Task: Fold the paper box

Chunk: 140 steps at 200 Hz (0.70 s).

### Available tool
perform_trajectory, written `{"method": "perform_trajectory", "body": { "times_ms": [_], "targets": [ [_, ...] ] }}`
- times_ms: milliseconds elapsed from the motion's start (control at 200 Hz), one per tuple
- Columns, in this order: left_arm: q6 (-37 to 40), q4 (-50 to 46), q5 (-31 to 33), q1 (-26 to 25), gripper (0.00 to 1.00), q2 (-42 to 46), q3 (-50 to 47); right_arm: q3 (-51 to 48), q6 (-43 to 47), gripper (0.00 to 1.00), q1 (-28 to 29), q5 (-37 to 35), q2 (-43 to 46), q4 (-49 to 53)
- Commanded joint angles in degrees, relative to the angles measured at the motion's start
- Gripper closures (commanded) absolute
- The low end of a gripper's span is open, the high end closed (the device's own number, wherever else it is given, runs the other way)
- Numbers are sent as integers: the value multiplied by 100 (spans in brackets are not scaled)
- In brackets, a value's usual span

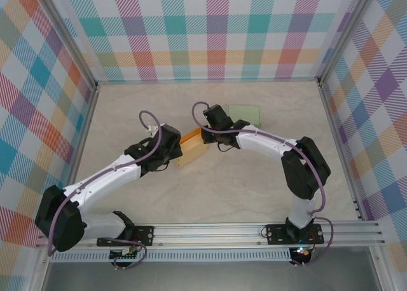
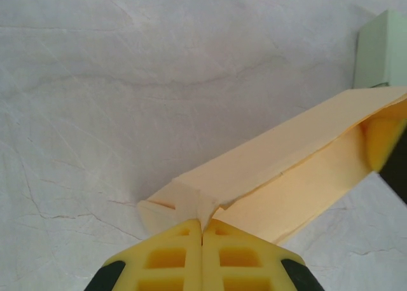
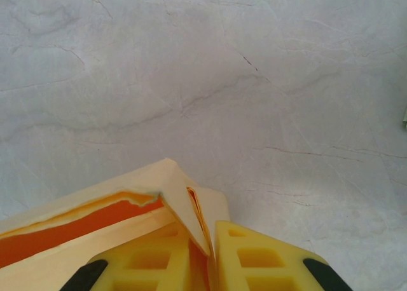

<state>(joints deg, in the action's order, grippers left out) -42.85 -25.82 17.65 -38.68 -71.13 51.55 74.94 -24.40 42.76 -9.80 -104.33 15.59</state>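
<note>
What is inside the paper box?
Through a gap in the paper box, only its orange inner side shows. Whether anything lies deeper in cannot be seen: its pale walls and the right gripper, pinching one corner, cover the rest.

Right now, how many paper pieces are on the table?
2. The orange paper box is held between the left gripper and right gripper; a pale green box stands farther back. Others may be hidden.
</note>
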Motion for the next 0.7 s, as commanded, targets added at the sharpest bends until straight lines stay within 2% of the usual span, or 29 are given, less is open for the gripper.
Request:
{"method": "perform_trajectory", "body": {
  "times_ms": [0,415,695],
  "targets": [
    [-145,227,139,-96,100,239,2,-361,49,83,56,127,-382,816],
    [-426,508,166,-305,100,-412,-233,-313,14,84,92,170,-380,808],
    [-427,155,252,-474,100,-289,-279,-304,15,84,101,132,-378,813]
  ]
}}
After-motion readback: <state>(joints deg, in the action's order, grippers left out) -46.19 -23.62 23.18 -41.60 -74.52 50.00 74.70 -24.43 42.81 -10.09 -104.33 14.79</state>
